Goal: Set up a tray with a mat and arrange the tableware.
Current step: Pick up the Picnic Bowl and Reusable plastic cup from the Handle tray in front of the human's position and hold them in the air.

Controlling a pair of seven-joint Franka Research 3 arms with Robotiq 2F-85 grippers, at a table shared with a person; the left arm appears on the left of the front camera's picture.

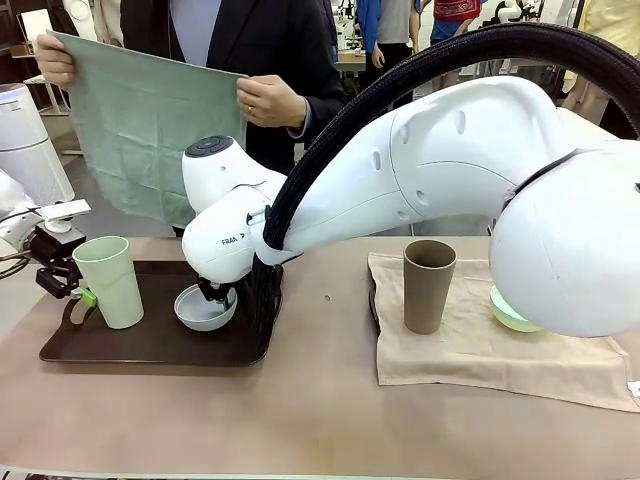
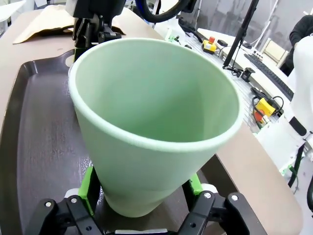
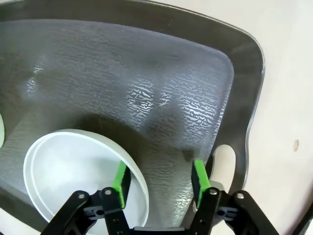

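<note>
A dark brown tray (image 1: 150, 345) lay on the tan table (image 1: 320, 420) at the robot's left. The pale green cup (image 1: 110, 280) stood upright on the tray's left part. The left gripper (image 2: 146, 196) straddled the cup's base, one green pad (image 2: 88, 183) on each side and close against the wall — whether the pads pressed the cup or merely flanked it could not be told.

The white bowl (image 1: 205, 308) sat on the tray, right of the cup and apart from it. The right arm reached across the middle and the right gripper (image 3: 159, 178) hung over the bowl's rim: one finger (image 3: 121, 178) was inside the bowl, the other outside over the tray floor. The jaws stood partly apart with the rim between them; contact with the rim could not be confirmed.

A beige cloth (image 1: 490, 340) lay on the table at the robot's right. The taupe-brown cup (image 1: 428, 285) stood upright on it, and the mint green bowl (image 1: 510, 315) rested on the same cloth, partly hidden behind the right arm.

At the far side, the person's two hands (image 1: 270, 100) held a green mat (image 1: 150, 130) spread open above the table.
</note>
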